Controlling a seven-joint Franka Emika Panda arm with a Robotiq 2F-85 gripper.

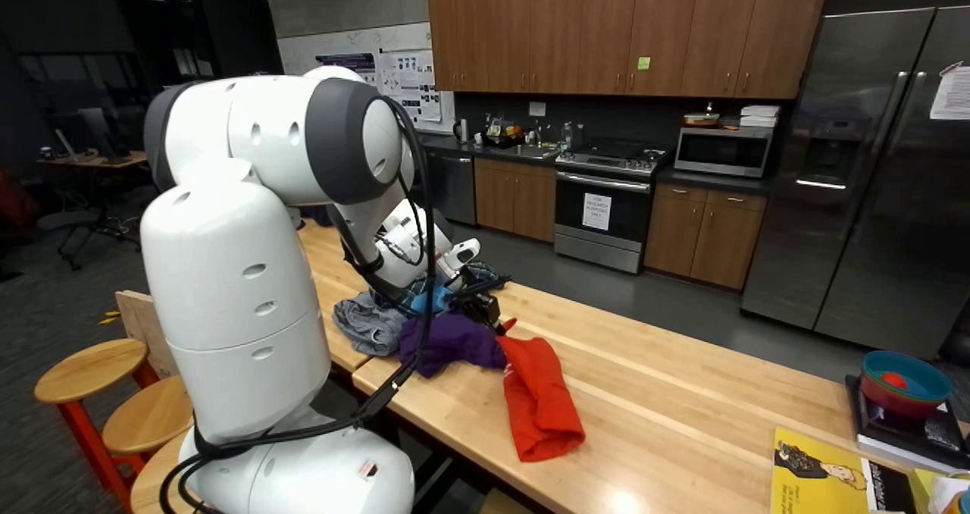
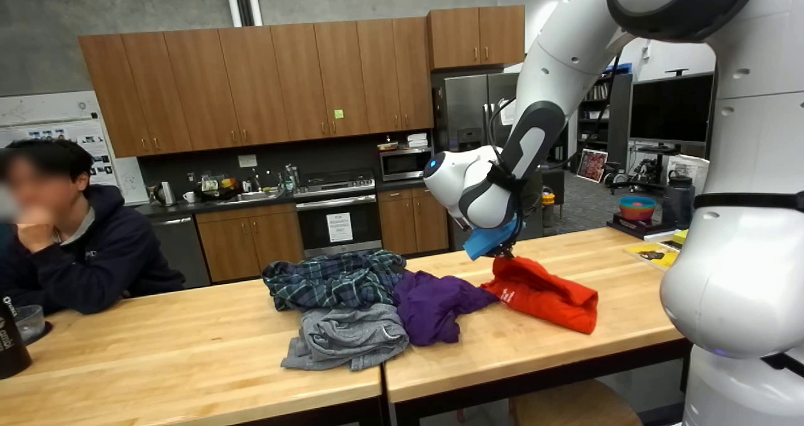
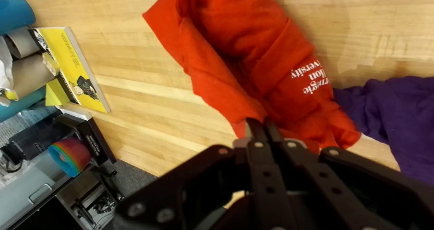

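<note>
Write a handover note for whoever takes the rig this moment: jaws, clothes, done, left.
Gripper: jaws shut at the red garment; whether they pinch cloth is unclear.
Where: red garment on the table, purple garment beside it, then grey garment and plaid garment bunched next to the purple.
Done: jaws closed, right at the red garment.
Left: red garment not yet lifted clear of the table; probably worth checking the grip first.

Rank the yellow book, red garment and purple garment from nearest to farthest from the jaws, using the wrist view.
1. Red garment: right at the jaws' tips.
2. Purple garment: beside the red one, toward picture right.
3. Yellow book: well off, toward picture left.
</note>
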